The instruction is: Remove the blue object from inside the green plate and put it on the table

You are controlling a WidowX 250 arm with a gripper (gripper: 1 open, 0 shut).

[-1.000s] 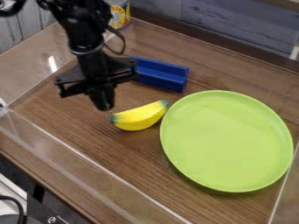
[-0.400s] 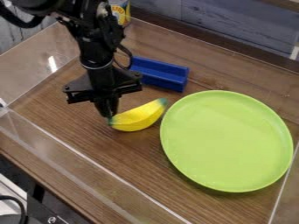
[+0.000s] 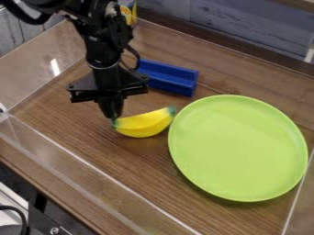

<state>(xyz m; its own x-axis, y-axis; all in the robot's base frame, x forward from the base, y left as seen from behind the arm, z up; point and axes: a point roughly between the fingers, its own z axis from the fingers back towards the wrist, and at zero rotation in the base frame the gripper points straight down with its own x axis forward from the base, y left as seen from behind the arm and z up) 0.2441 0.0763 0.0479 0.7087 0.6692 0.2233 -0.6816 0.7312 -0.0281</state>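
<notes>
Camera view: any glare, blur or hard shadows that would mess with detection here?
Camera view: soft even light, no hard shadows; pale glare streaks on the clear acrylic wall at left; the green plate looks flat and saturated with a mild sheen; the gripper tip is dark and slightly soft against the banana; the blue object is sharp enough; the background is low in detail.

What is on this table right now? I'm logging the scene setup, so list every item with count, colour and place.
Round plastic plate: one, lime green, right side of table, empty.
Banana: one, yellow, just left of the plate.
Rectangular block: one, blue, on the table behind the banana.
Wood-grain table: one, dark brown, clear walls around it.
Robot gripper: one, black, shut, pointing down at the banana's left end.
</notes>
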